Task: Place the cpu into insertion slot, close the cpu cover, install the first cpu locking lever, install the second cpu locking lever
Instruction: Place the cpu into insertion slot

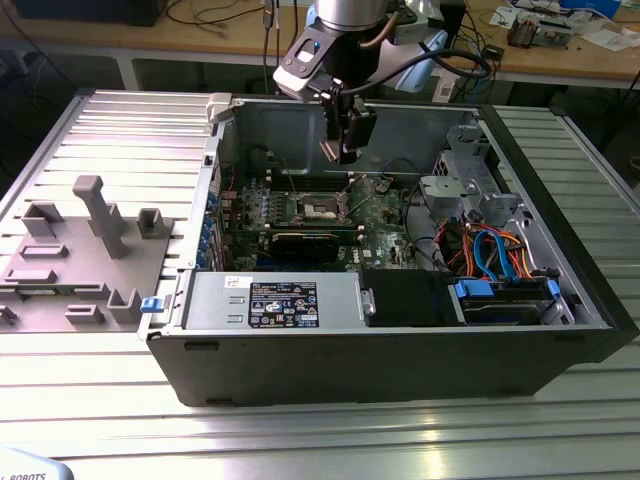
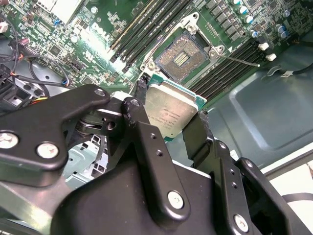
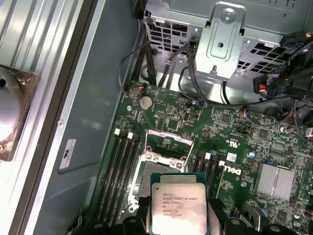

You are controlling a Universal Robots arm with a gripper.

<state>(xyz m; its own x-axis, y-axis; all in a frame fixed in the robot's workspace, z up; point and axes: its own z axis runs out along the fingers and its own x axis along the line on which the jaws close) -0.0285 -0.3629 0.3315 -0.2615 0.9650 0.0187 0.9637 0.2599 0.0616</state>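
In both wrist views my gripper (image 2: 168,120) (image 3: 178,218) is shut on the cpu (image 2: 171,111) (image 3: 178,208), a flat silvery square on a green backing, clamped by its two opposite edges between black fingers (image 2: 134,110). The chip hangs in the air above the green motherboard, close to the insertion slot (image 2: 182,58) (image 3: 145,180), whose dark centre lies bare. The cpu cover (image 3: 168,145) stands swung up at the slot's far side. A thin lever (image 2: 240,59) sticks out beside the slot. In the exterior view the gripper (image 1: 336,150) hovers inside the open case above the slot (image 1: 318,207).
The open computer case (image 1: 380,370) holds a grey power-supply box (image 1: 275,303), a black drive bay (image 1: 410,297) and bundled cables (image 1: 490,250) on the exterior view's right. Memory slots (image 2: 146,22) flank the socket. A grey fixture (image 1: 95,245) stands on the exterior view's left.
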